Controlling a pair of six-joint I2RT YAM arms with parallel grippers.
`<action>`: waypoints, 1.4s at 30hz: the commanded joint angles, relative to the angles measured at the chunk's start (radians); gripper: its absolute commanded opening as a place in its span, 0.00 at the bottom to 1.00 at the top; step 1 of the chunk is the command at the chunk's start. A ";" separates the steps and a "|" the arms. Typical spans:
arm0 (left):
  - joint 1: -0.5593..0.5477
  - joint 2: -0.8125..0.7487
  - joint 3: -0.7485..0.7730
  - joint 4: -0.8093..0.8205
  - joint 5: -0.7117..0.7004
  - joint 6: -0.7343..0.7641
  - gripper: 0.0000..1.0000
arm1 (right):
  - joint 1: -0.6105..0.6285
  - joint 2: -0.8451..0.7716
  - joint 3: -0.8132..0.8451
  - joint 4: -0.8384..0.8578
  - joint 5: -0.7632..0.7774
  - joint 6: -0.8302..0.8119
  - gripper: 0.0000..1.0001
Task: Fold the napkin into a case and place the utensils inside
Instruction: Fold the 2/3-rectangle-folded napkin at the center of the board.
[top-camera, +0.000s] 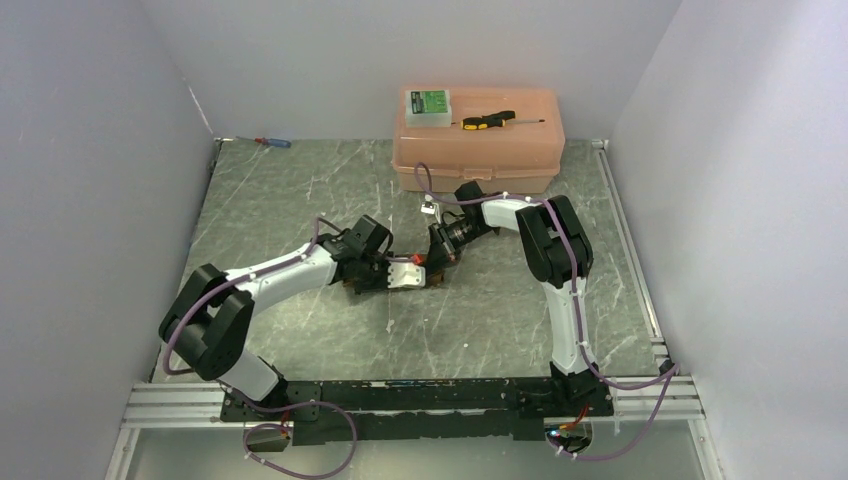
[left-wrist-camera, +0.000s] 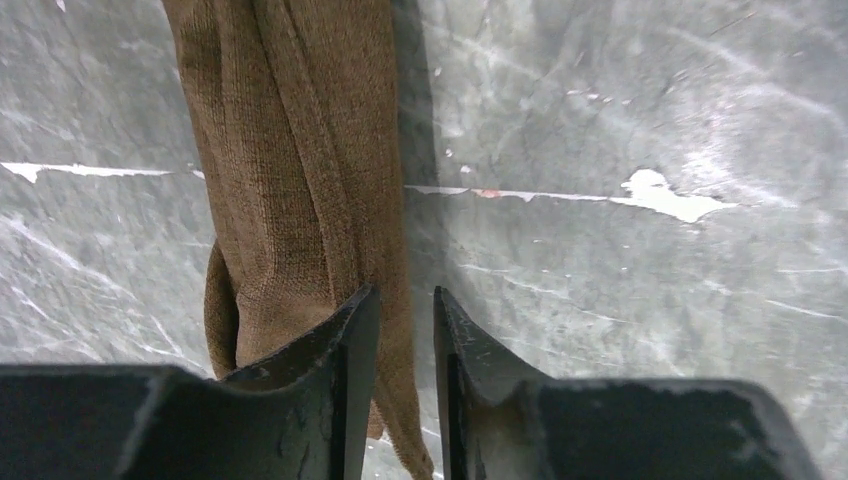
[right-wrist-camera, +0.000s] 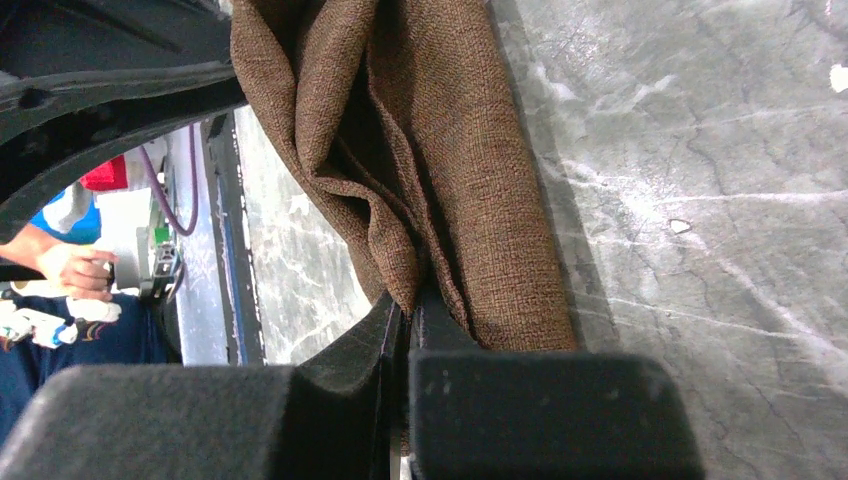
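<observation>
Here, only the right gripper pinching the napkin (right-wrist-camera: 440, 150)

Napkin between the two claws, mid-tabletop

The napkin (right-wrist-camera: 440, 170) lies between left claw (left-wrist-camera: 405, 330) and right claw (right-wrist-camera: 408, 320); a box (top-camera: 478, 140) sits behind.

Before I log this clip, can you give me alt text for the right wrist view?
The right claw, its two dark fingers pressed together, pinches a bunched fold of the brown napkin, which lies in creased folds on a grey marbled table. To the left, behind part of a black arm, a person's hand shows in the background.
</observation>
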 joint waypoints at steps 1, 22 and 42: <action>0.004 0.030 -0.002 0.057 -0.101 0.012 0.27 | -0.006 -0.013 -0.013 0.050 -0.017 -0.008 0.00; 0.051 0.076 -0.050 0.290 -0.105 0.108 0.03 | -0.003 -0.102 -0.075 0.039 -0.031 -0.015 0.00; 0.104 0.012 0.265 -0.319 0.191 0.038 0.37 | -0.012 -0.044 -0.071 0.128 0.044 0.099 0.00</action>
